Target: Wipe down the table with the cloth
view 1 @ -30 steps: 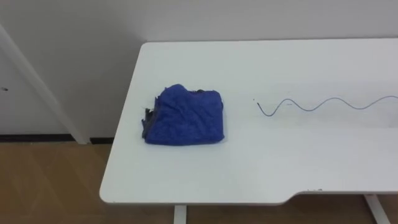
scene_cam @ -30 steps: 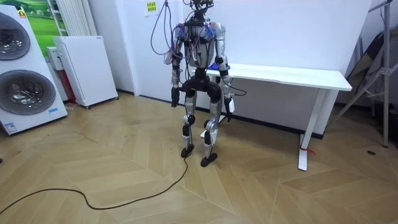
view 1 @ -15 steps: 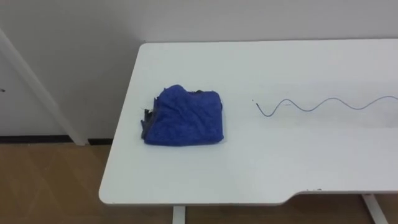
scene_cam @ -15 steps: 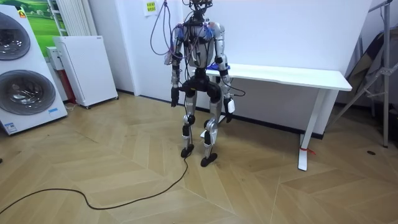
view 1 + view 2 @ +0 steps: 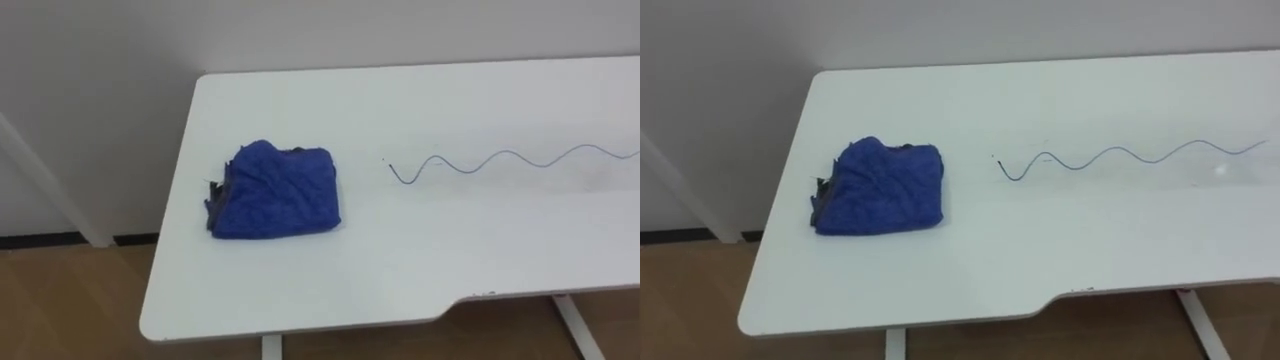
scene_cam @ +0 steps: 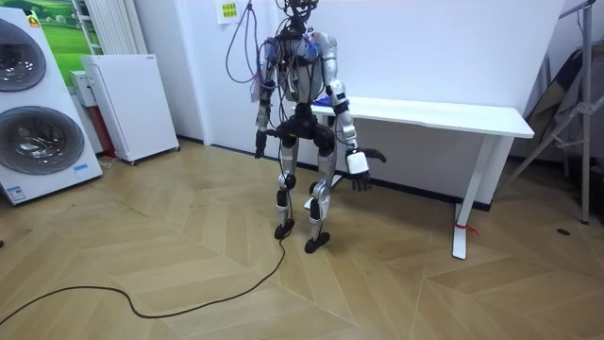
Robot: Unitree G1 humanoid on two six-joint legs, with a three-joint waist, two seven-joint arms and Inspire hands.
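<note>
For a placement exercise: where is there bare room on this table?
The table is bare along its front edge, before the blue cloth and wavy line, and along the wall side behind them. The left end holds the cloth.

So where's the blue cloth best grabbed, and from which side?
Probably from above, a hand closing on the bunched top folds of the blue cloth: it lies flat in a loose folded heap on the table, with no edge overhanging to pinch from the side.

Laundry room, perhaps (stacked washing machines (image 6: 36, 132))
</note>
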